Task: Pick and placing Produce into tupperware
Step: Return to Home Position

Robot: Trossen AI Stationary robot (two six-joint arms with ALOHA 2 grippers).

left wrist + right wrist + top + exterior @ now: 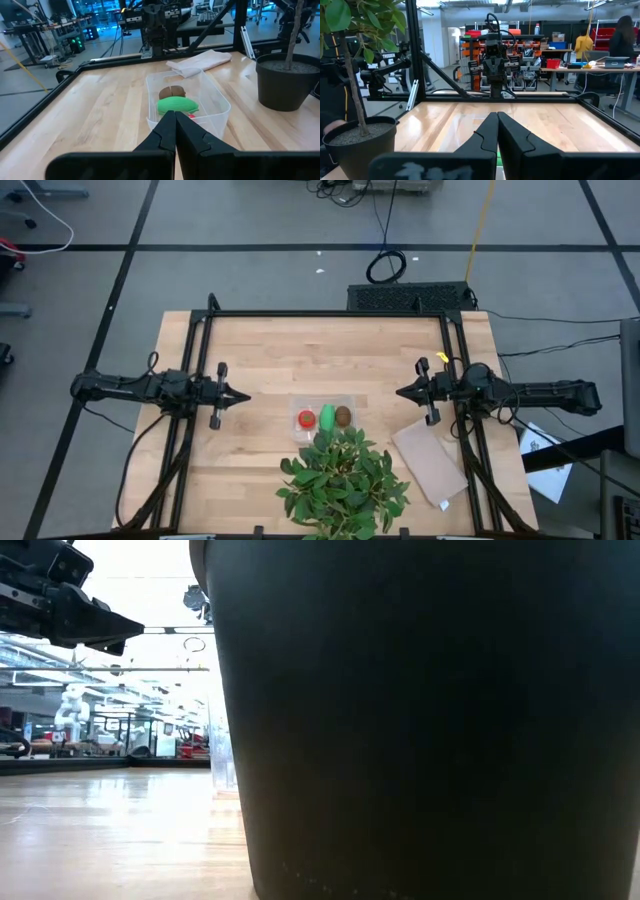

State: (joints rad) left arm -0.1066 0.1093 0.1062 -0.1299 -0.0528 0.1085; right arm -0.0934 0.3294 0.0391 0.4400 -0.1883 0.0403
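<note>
Plant pot: black, fills most of the low view. Its leafy plant spreads at the table's near edge.
Tupperware: clear, mid-table between the two arms, just beside the plant's leaves.
Produce: all three pieces lie inside in a row, the red tomato, the green piece and the brown kiwi. I see none loose on the table.
Left gripper: on the left side, pointing at the tupperware but well apart from it. Its fingers are pressed together and hold nothing.
Right gripper: mirrors it on the right, tips pressed together and empty, near the tan sheet.
Step in hand: judged to be the retreat to rest, with the loading seemingly done.
Doing it well: draw each arm straight back and level, away from the centre, with the fingers closed.
Risk: a sideways swing could brush the leaves or nudge the light container, and the right arm should pass above the sheet.
</note>
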